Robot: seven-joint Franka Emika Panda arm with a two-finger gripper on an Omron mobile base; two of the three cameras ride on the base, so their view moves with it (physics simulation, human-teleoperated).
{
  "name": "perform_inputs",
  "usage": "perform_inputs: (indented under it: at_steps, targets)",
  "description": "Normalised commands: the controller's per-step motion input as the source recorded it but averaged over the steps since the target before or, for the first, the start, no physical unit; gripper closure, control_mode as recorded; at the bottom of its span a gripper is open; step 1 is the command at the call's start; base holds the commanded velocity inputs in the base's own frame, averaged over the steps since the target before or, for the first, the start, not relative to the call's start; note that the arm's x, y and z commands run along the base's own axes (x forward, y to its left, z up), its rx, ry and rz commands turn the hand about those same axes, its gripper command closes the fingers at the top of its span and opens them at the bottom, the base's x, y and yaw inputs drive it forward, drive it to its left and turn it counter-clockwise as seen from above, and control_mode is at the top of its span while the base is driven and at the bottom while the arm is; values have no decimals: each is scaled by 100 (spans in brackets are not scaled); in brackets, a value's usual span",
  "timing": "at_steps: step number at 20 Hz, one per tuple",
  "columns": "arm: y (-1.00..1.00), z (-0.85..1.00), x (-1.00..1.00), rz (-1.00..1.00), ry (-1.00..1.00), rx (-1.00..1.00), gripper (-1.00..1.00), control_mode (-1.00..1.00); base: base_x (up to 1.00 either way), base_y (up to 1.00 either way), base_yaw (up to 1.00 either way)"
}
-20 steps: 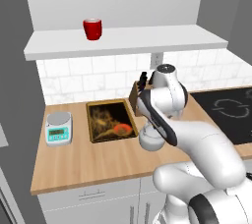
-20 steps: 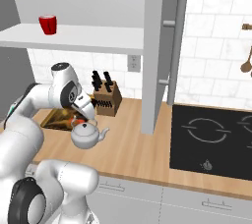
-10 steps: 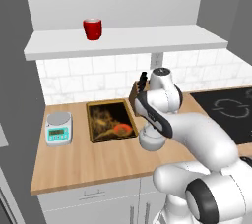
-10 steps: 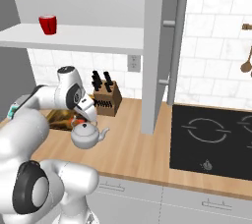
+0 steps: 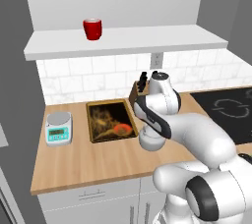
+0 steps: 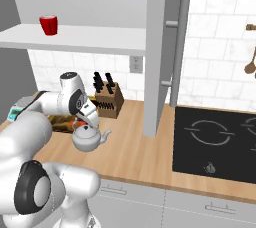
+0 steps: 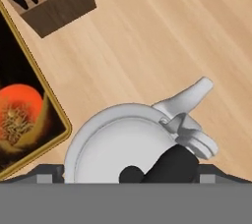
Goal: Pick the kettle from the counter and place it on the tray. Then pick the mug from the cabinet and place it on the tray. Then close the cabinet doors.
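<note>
The silver kettle [image 6: 89, 138] stands on the wooden counter [image 6: 135, 147], just right of the dark tray [image 5: 110, 120] with its orange picture. My gripper [image 6: 90, 123] hangs open right above it. In the hand view the kettle [image 7: 118, 149] sits close below, spout [image 7: 189, 98] pointing away, and its black handle [image 7: 170, 166] lies between my wide-apart fingertips [image 7: 49, 171]. My arm covers most of the kettle [image 5: 150, 140] in the left base view. The red mug [image 5: 92, 28] stands on the cabinet shelf [image 5: 147, 41]. A cabinet door [image 6: 159, 47] stands open.
A knife block [image 6: 109, 101] stands against the wall behind the kettle. The white-and-teal scale [image 5: 59, 127] sits left of the tray. The black stovetop [image 6: 215, 142] lies to the right. The open door's bar handle [image 6: 177, 47] hangs over the counter.
My hand has sunk a little closer over the kettle, staying open. The kettle, tray and mug have not moved.
</note>
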Motion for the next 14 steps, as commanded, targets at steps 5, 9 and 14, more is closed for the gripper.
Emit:
perform_inputs:
  at_steps: [5,9,14]
  targets:
    - [0,-20,-1,0,0,0,-100,-100,0,0,0]
    - [0,-15,-12,0,-3,0,-100,-100,0,0,0]
    - [0,-14,-14,0,-1,0,100,-100,0,0,0]
